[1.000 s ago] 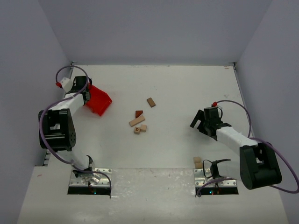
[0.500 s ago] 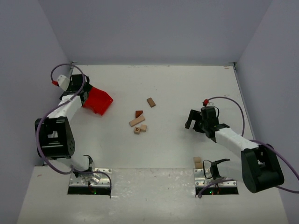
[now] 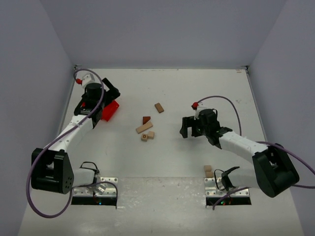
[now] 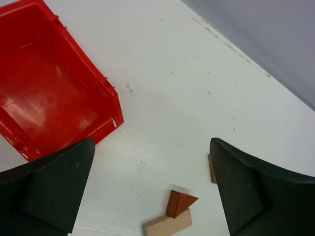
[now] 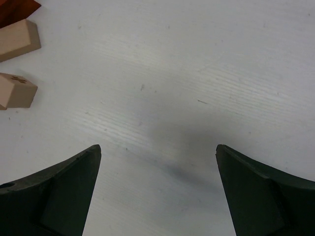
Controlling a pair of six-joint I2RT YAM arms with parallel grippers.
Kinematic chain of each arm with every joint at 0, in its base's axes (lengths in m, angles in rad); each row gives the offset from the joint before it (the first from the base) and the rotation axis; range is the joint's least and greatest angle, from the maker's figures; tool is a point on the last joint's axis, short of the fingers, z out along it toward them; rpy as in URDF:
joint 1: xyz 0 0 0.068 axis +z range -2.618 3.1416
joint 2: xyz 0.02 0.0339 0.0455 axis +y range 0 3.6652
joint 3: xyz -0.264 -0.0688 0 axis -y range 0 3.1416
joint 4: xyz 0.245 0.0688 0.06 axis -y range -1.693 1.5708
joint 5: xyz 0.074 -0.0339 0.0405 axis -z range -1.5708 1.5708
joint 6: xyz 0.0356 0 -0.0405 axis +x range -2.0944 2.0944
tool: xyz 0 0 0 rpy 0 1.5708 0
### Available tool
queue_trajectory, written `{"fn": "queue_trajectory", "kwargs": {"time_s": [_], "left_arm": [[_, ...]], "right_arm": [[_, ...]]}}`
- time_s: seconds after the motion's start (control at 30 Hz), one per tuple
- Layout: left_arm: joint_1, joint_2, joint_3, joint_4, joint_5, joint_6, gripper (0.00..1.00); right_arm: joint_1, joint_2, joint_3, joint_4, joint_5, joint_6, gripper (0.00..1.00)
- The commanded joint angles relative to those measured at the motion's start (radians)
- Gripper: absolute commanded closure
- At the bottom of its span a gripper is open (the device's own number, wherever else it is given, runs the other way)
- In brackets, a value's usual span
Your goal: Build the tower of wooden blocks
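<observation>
White table (image 3: pixel 197 88), matte, w/ faint wood grain & a few small dark specks; a seam runs across it near the front edge, where a separate front strip (image 3: pixel 162 211) joins. Boxed in on 3 sides by plain pale grey-lavender panels: back wall (image 3: pixel 162 29), left wall (image 3: pixel 29 73), right wall (image 3: pixel 290 54), each meeting the table's edge. Light is even & soft, shadows faint & blurry.
</observation>
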Motion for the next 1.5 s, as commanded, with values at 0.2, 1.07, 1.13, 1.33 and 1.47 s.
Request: {"fn": "queue_trajectory", "kwargs": {"time_s": [0.2, 1.07, 1.13, 1.33, 1.47], "left_arm": [[-0.005, -0.081, -0.092, 0.174, 0.159, 0.069, 0.00], [-0.005, -0.179, -0.184, 0.236, 0.134, 0.060, 0.00], [-0.005, -0.185, -0.191, 0.241, 0.124, 0.057, 0.00], [-0.005, -0.190, -0.196, 0.244, 0.115, 0.052, 0.00], [-0.005, -0.189, -0.199, 0.244, 0.108, 0.050, 0.00]], "right_arm": [[0.155, 0.124, 0.184, 0.081, -0.075, -0.249, 0.01], [0.432, 0.676, 0.848, -0.249, 0.340, -0.046, 0.01], [0.436, 0.705, 0.875, -0.292, 0.346, 0.013, 0.01], [0.449, 0.800, 0.936, -0.308, 0.254, 0.030, 0.01], [0.449, 0.826, 0.961, -0.323, 0.303, 0.037, 0.01]]}}
